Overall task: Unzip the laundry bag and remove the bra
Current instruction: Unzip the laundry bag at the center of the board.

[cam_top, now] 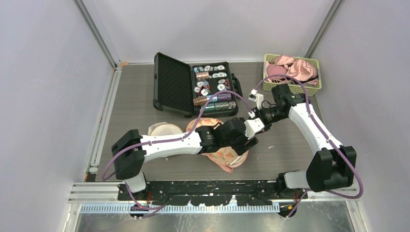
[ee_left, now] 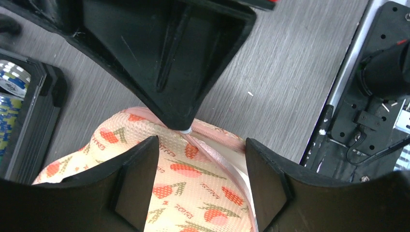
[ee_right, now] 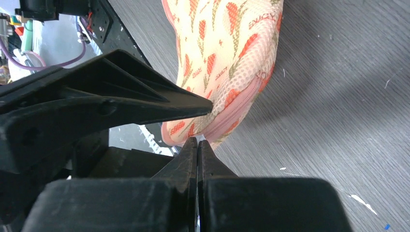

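Note:
The laundry bag, peach mesh with a red and green print, lies in the middle of the table under both grippers. My left gripper hovers just over it, open, a finger on each side of the cloth. The pink zipper runs between the fingers and gapes a little, pale lining showing inside. My right gripper is shut on the small white zipper pull at the bag's far edge. The bra lies left of the bag.
An open black case of poker chips stands just behind the bag. A green basket with pink garments is at the back right. The pale round padded bra lies left of the bag. The black mounting plate lines the near edge.

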Controlling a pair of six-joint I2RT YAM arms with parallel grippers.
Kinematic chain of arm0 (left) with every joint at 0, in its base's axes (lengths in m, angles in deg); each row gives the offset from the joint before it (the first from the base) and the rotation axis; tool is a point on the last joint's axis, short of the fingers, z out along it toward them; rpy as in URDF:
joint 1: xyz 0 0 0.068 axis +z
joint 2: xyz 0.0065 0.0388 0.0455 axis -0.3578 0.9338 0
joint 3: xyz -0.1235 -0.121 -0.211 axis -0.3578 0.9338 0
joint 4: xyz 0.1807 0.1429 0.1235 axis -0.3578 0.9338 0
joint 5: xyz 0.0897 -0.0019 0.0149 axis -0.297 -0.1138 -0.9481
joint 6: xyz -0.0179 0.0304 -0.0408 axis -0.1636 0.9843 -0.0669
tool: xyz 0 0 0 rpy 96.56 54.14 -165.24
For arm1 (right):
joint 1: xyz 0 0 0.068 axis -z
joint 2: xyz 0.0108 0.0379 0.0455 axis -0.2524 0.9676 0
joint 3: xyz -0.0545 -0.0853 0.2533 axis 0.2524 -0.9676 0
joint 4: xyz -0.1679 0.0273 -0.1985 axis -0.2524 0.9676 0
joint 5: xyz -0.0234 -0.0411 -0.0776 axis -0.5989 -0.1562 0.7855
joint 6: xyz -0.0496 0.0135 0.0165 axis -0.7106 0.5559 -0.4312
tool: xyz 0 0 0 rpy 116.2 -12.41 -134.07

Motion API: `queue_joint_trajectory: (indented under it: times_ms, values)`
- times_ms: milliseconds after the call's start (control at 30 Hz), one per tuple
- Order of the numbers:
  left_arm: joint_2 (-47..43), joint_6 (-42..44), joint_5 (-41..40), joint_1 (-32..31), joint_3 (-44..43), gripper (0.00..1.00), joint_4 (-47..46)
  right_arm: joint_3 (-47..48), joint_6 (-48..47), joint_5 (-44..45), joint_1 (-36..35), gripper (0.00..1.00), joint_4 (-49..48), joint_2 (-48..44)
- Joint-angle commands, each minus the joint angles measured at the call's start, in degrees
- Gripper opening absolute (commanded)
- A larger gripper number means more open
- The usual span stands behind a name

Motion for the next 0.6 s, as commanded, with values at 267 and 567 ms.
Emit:
queue_joint_trajectory:
  times_ms: [267, 567]
  values:
    - [-0.5, -0.7, -4.6, -0.3, -1.0, 0.30, 2.1, 0.5, 4.9, -2.5, -1.2, 0.01, -2.8, -4.3]
    - [-4.5, 2.1, 0.4, -0.2, 3.2, 0.00, -0.3, -0.1, 4.5, -2.1, -1.2, 0.01, -3.3, -3.9]
